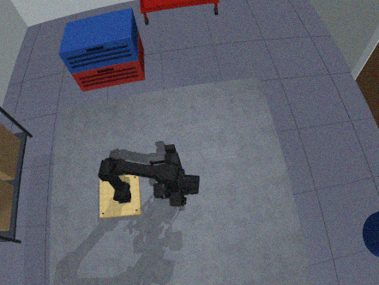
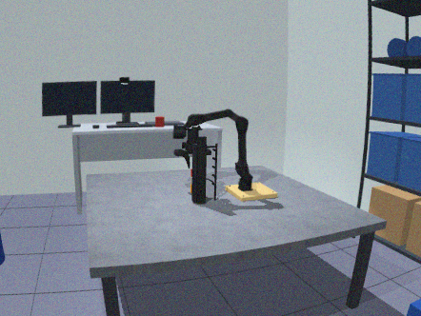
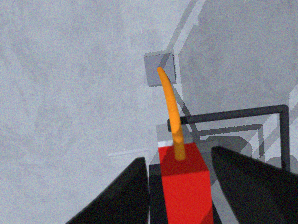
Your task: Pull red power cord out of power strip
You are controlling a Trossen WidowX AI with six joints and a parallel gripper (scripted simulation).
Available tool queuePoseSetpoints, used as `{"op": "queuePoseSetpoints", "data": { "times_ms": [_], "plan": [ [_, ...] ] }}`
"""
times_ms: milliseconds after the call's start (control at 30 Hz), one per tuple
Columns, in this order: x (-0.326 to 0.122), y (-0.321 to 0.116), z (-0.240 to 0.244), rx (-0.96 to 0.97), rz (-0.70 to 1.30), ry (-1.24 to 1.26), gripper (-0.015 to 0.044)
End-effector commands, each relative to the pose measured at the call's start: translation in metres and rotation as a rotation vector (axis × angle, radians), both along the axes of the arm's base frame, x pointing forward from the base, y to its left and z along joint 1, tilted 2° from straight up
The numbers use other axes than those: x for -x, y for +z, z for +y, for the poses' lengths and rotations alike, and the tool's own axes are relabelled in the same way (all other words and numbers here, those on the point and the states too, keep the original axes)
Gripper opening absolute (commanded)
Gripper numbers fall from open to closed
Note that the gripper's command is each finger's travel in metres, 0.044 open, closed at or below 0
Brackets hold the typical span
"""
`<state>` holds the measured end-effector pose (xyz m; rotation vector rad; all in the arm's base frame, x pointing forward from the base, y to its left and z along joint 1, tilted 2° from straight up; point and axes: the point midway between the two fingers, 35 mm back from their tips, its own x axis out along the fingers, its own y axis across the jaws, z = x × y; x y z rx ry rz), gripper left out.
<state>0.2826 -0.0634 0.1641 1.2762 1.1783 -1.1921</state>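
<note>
While the arm (image 2: pixel 238 138) rises from its tan base plate (image 2: pixel 259 192), bends at the elbow and reaches level across to the upright black power strip (image 2: pixel 199 173), its wrist points down so that the fingers hang beside the strip, below its top end. Seen from the wrist, the two dark fingers stand partly open, one on either side of the red plug (image 3: pixel 185 182), with a narrow gap visible on each side; whether the pads touch the plug cannot be told. Between the fingers, the plug's top face carries an orange cord (image 3: pixel 170 107) that curves away beyond the fingertips to a small grey block (image 3: pixel 159 70) on the grey surface (image 3: pixel 65 90). Just beside the far finger runs a thin black wire frame (image 3: pixel 235 117). From above, the arm hides the plug and part of the strip.
</note>
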Motion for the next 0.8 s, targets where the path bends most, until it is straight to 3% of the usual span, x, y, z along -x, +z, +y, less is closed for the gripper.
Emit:
{"op": "queuePoseSetpoints", "data": {
  "times_ms": [0, 767],
  "plan": [
    [0.001, 0.0, 0.007, 0.003, 0.003, -0.006, 0.016],
    [0.001, -0.012, 0.021, 0.002, 0.003, -0.006, 0.016]
  ]
}}
